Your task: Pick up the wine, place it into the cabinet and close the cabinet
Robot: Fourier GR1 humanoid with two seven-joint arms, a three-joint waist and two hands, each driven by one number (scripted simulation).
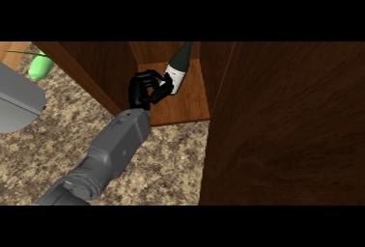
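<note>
Fingers (145,77) of the left hand (146,90) curl just beside the wine (176,69), a dark green bottle with a white label, standing tilted on the cabinet (184,103) shelf, the open door (285,125) just beside it.

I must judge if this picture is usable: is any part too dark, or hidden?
Head view: the dark green wine bottle with white label and black left hand are evenly lit; the brown wooden cabinet door is dim and covers the right side.
</note>
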